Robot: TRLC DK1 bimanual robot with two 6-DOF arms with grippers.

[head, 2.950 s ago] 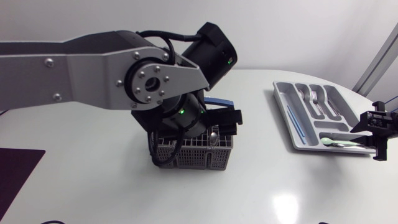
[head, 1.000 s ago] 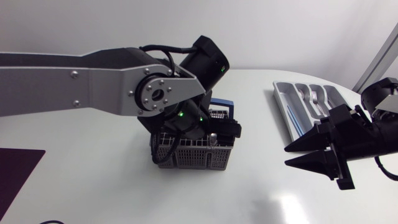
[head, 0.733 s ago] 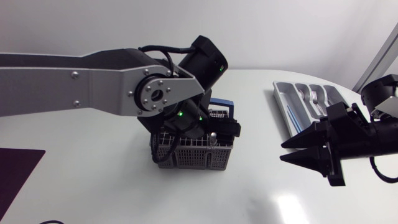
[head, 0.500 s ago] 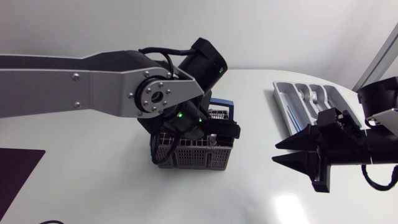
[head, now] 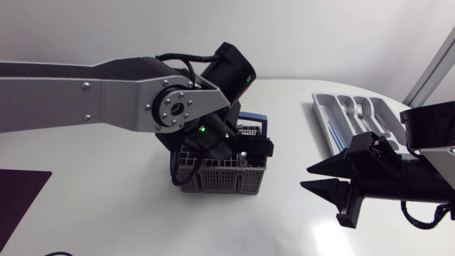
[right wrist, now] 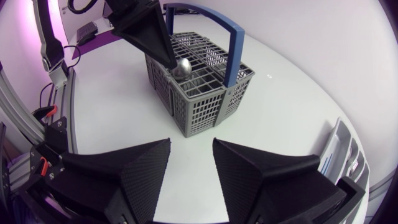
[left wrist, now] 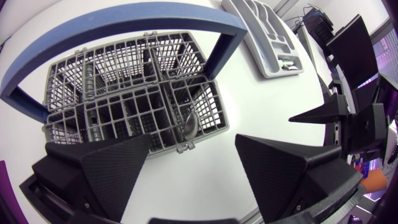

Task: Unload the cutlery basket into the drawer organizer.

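So the cutlery basket [head: 222, 179] sits about mid-counter [head: 106, 213]. It's a grey plastic mesh box split into small compartments, with a blue handle arching over the top. The left wrist view shows one spoon [left wrist: 189, 124] standing in a compartment on the side nearest the left pincer, bowl end up, shiny metal. A couple of the other compartments have something dark in them that I can't make out.

The left pincer [left wrist: 193, 138] hangs right over the basket with its fingers spread wide, gripping nothing.

The drawer organizer [head: 323, 114] is a light grey tray off at the right end of the counter, well apart from the basket. It has forks [head: 359, 112] in one slot and a thin blue-handled piece [head: 334, 132] in another. The right arm covers part of it.

The right pincer [head: 304, 178] is between basket and organizer, pointing at the basket, fingers parted and empty.
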